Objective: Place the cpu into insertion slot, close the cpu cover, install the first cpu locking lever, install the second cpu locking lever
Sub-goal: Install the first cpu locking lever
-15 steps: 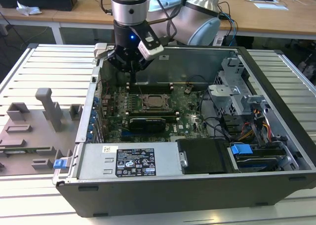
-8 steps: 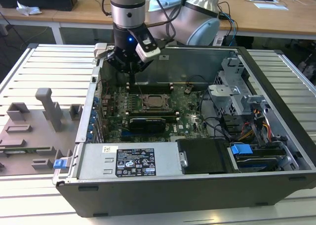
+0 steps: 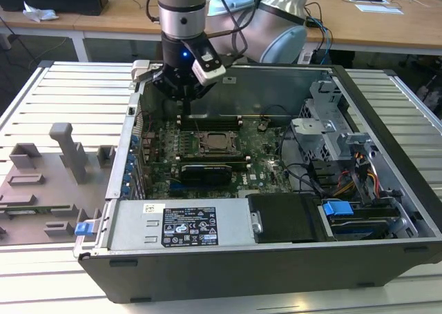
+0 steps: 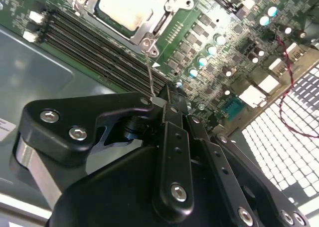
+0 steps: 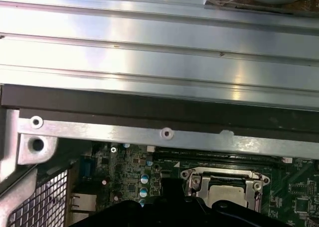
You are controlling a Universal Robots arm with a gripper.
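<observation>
The cpu [image 4: 123, 6] lies flat, face-up, under the cpu cover [image 4: 167, 10] — gripper [image 4: 169, 98] pinched closed, empty.

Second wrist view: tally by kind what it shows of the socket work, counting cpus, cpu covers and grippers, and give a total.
cpu: 1
cpu cover: 1
gripper: 1
Total: 3
</observation>
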